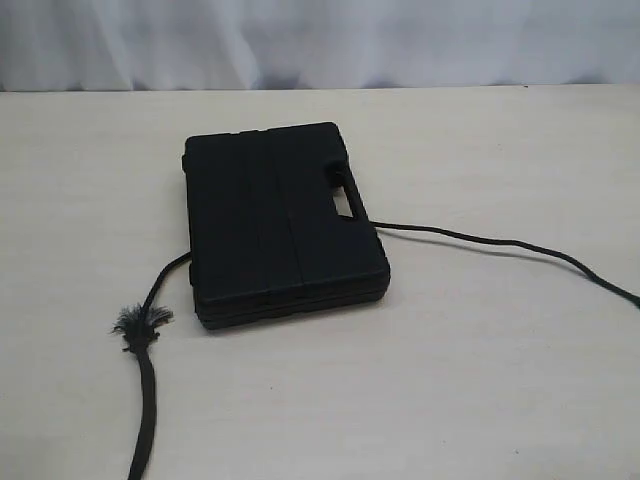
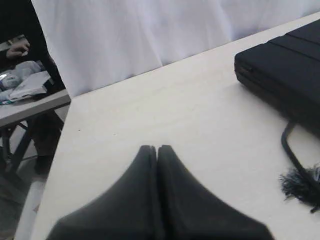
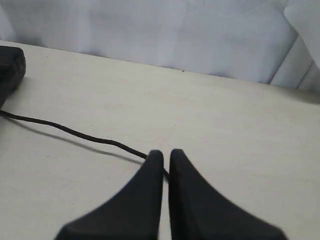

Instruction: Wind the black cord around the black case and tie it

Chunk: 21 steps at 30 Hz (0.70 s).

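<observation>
The black case [image 1: 282, 222] lies flat mid-table, its handle slot facing right. The black cord [image 1: 500, 243] runs out from under the case's right side and off the right edge. It also comes out on the left [image 1: 165, 275], past a frayed tuft [image 1: 142, 322], to the front edge. Neither gripper shows in the exterior view. My left gripper [image 2: 157, 148] is shut and empty above bare table, with the case [image 2: 285, 70] and tuft [image 2: 300, 184] off to one side. My right gripper [image 3: 163, 153] is shut to a thin slit; the cord [image 3: 75, 133] runs up to its tips and disappears behind them.
The pale table [image 1: 450, 380] ends at a white curtain [image 1: 320, 40] along the back. In the left wrist view the table's side edge [image 2: 55, 165] drops off, and a second cluttered table [image 2: 25, 95] stands beyond it.
</observation>
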Available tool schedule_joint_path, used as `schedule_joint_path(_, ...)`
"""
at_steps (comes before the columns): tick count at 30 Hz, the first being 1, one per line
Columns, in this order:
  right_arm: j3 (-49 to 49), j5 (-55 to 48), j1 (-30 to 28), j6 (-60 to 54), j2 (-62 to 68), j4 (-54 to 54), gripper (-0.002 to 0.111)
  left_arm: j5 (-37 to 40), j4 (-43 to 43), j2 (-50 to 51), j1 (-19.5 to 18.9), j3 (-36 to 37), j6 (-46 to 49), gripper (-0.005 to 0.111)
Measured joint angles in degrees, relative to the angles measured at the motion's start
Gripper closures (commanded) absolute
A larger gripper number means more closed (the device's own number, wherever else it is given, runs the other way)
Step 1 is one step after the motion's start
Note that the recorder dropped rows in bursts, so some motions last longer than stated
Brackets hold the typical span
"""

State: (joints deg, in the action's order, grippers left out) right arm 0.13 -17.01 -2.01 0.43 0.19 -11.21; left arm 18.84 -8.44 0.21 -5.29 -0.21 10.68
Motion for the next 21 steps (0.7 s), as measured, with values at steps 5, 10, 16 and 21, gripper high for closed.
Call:
schedule_joint_path(5,0.0,1.9,0.0,0.16,0.0,-0.62,0.104,-2.16,-0.13,0.0,0.0,0.0,0.0,0.107)
schedule_joint_path(10,0.0,7.72,0.0,1.49,0.0,11.75,0.104,-10.43,24.22,0.0,0.0,0.0,-1.42,0.107)
schedule_joint_path(16,0.0,15.45,0.0,2.1,0.0,29.8,0.104,-18.84,46.08,0.0,0.0,0.0,-1.76,0.107)
schedule_joint_path(21,0.0,16.25,0.0,2.36,0.0,53.89,0.104,-22.65,48.53,0.0,0.0,0.0,-1.86,0.107)
